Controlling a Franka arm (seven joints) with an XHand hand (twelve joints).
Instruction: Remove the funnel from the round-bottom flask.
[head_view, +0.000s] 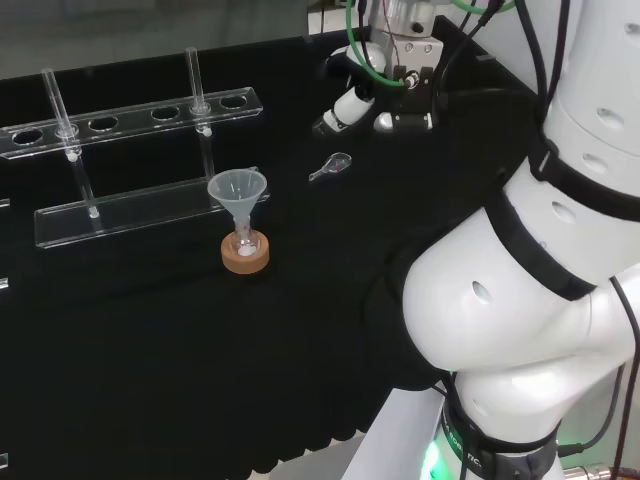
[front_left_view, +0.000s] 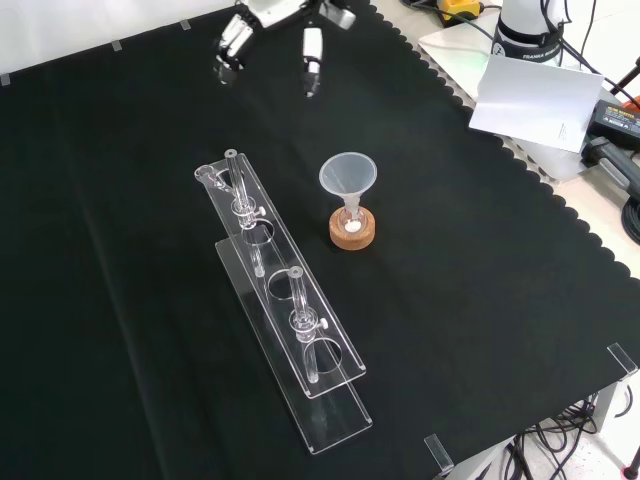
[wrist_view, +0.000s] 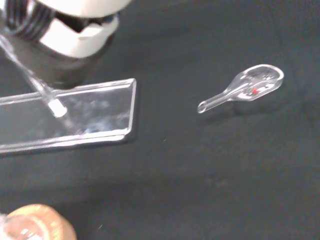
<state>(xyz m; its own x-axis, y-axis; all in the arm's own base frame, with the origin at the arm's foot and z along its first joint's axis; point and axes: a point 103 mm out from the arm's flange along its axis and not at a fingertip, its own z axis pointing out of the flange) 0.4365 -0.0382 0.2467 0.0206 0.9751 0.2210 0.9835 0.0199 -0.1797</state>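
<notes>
Flask (head_view: 245, 243) body — hidden in cork ring (head_view: 245, 257)

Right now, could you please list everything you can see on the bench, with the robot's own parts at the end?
funnel: one, clear, upright in the flask's neck, mid-cloth.
round-bottom flask: one, clear, on the cork ring.
cork ring: one, tan, under the flask.
test-tube rack: one, clear, left of the funnel in the front view.
test tubes: two, clear, standing in the rack.
small spoon-shaped glass piece: one, clear, lying flat between funnel and hand.
black cloth: one, covering the bench.
arm links: white, right of head view.
hand: black and white, fingers relaxed, above the cloth, apart from the funnel.
</notes>
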